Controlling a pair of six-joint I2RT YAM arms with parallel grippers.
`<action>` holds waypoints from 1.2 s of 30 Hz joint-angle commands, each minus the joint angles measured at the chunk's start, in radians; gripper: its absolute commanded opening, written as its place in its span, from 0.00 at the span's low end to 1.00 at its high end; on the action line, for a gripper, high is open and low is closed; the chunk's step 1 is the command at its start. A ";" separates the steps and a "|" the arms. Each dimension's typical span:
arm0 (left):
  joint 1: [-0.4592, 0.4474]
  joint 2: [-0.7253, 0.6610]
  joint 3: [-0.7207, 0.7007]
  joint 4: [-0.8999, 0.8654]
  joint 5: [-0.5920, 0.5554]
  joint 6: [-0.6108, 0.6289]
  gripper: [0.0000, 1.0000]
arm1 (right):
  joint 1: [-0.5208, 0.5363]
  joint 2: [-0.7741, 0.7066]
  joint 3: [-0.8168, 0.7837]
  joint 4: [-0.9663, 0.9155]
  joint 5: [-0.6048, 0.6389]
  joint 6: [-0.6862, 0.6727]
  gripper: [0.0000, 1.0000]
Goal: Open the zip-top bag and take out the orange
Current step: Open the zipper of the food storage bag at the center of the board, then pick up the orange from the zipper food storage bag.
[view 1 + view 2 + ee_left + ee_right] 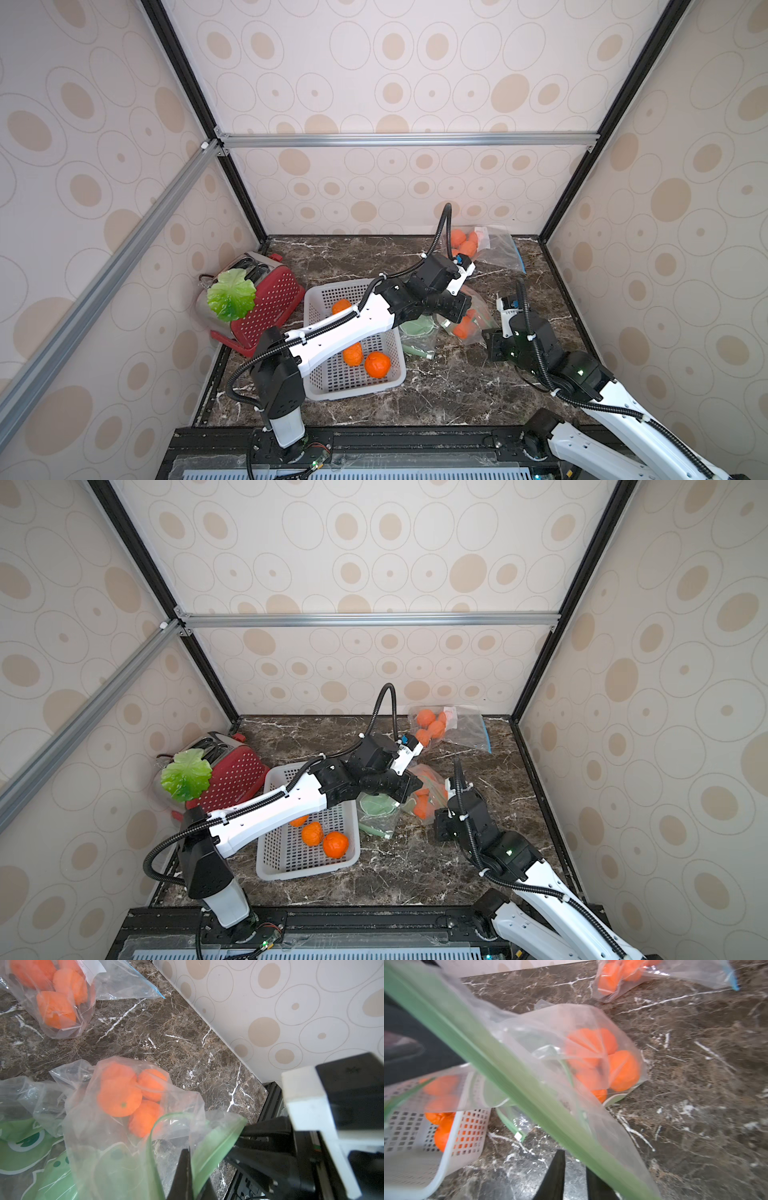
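Starting at the left, the basket (357, 392) holds loose oranges. Just right of it on the table (436, 386) lies the bag (180, 1105), between the two grippers, with several oranges (120, 1097) bunched at its bottom.

The left gripper (190, 1176) is clenched on one lip of the green zip strip (512, 1076), and the mouth already gapes a little. The right gripper (575, 1176) sits at the bag's near corner. Its fingers stand slightly apart, with the strip lying across one of them and not clearly pinched.

The film looks thin, limp and slippery, so it would likely slide out of a grip. The strip is stiffer, which makes it the better place to hold, one lip per gripper.

The fruit weighs the bag down. It is round and will probably roll, so grip it across the middle.

Behind, a blue-zipped bag (494, 249) lies near the wall.
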 commanded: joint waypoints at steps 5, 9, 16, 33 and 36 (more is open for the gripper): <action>0.006 0.022 0.020 0.025 0.076 -0.037 0.00 | -0.002 -0.130 0.029 0.059 -0.041 -0.089 0.24; 0.005 0.048 0.014 0.052 0.167 -0.072 0.00 | -0.001 -0.142 -0.013 0.181 -0.207 -0.038 0.24; 0.004 0.055 0.016 0.068 0.170 -0.097 0.00 | -0.002 -0.050 -0.012 0.223 -0.276 0.057 0.20; 0.005 -0.037 0.011 0.005 0.201 -0.052 0.00 | -0.002 0.066 -0.031 0.375 0.192 0.027 0.26; 0.005 -0.038 0.001 0.020 0.222 -0.067 0.00 | -0.002 0.118 -0.006 0.382 0.166 -0.003 0.26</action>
